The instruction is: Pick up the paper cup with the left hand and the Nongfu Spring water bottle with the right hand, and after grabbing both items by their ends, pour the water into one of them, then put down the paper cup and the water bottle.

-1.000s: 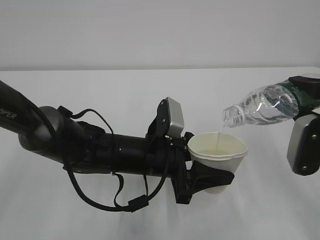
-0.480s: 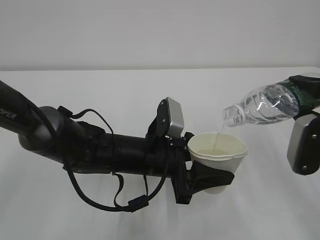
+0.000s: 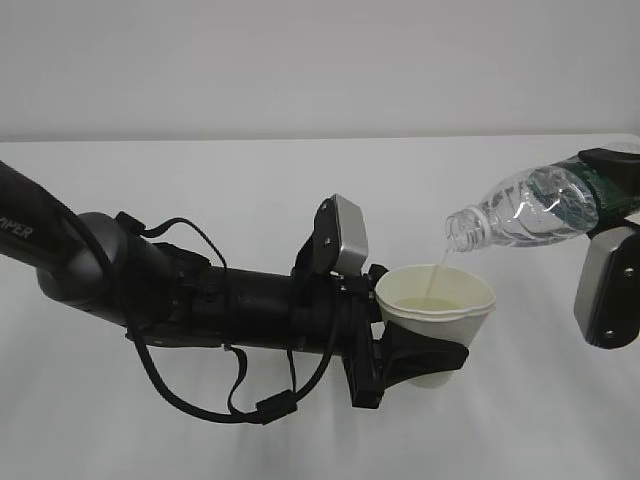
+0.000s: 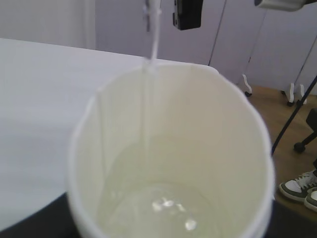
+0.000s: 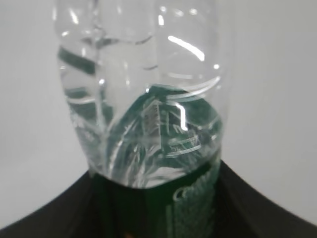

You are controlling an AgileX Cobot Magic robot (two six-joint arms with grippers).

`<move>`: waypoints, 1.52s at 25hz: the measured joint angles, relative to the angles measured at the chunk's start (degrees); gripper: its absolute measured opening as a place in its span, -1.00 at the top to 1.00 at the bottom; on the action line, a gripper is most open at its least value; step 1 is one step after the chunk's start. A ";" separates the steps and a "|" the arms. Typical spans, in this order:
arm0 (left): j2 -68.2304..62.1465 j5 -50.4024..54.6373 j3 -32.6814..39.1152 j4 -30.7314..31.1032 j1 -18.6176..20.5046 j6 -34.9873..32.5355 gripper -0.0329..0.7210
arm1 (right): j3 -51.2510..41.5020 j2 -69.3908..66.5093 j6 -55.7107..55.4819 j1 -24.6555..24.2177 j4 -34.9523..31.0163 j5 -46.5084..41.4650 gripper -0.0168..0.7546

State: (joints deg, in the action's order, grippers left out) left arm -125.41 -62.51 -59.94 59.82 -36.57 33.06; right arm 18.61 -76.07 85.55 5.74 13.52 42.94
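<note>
White paper cup (image 3: 436,308) sits clamped in left hand (image 3: 415,355) beneath tilted bottle (image 3: 525,210).

white paper cup (image 3: 437,310) cream inside, clear ribbed bottle (image 3: 525,212), dark green label (image 5: 190,203)

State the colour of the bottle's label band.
Dark green; the label band on the bottle shows best in the right wrist view.
</note>
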 joint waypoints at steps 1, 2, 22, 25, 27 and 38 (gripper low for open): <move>0.00 0.00 0.00 0.00 0.00 0.00 -0.19 | 0.00 0.00 0.00 0.00 0.00 0.00 -0.06; 0.00 0.00 0.00 0.00 0.00 0.00 -0.20 | 0.00 0.00 0.00 0.00 0.00 0.00 -0.06; 0.00 0.00 0.00 0.00 0.00 0.00 -0.19 | 0.00 0.00 0.00 0.00 0.32 0.00 -0.06; 0.00 0.00 0.00 0.00 0.00 0.00 -0.19 | 0.00 0.00 0.00 0.00 0.43 0.00 -0.06; 0.00 0.00 0.00 0.00 0.00 0.00 -0.19 | 0.00 0.00 0.00 0.00 0.54 0.00 -0.06; 0.00 0.00 0.00 0.00 0.00 0.00 -0.19 | 0.00 0.00 0.00 0.00 1.01 0.00 -0.06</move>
State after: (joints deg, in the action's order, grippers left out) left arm -125.41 -62.51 -59.94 59.82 -36.57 33.06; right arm 18.61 -76.07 85.55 5.74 14.53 42.94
